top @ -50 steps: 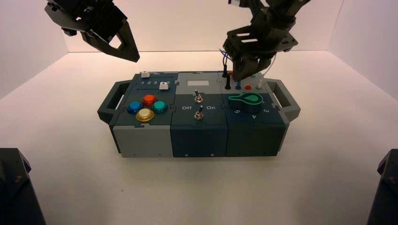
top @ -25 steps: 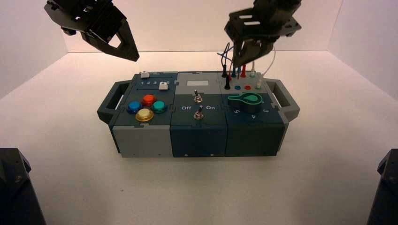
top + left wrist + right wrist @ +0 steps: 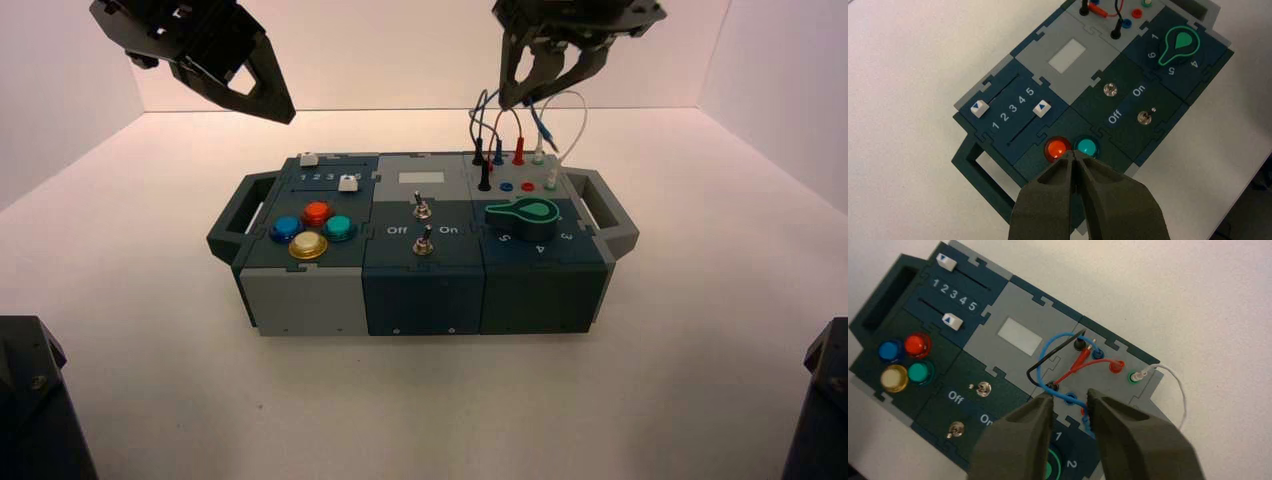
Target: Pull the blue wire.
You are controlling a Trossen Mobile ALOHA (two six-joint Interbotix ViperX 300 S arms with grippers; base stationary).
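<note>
The blue wire arches up from the box's wire panel. Its rear plug sits in a back-row socket. Its other plug hangs free in the air, out of the blue front socket. My right gripper hovers open high above the panel. In the right wrist view the wire crosses the gap of this gripper, and the loose plug rests against the inner side of one finger. My left gripper is shut and hangs idle above the box's left end, over the orange and teal buttons.
Red, black and white wires share the panel. The green knob sits in front of it, two toggles in the middle, several round buttons and two sliders on the left.
My right gripper rose from the wire panel, drawing the blue wire's front plug out of its socket, then opened. The freed plug now dangles by its finger. The left arm stayed put.
</note>
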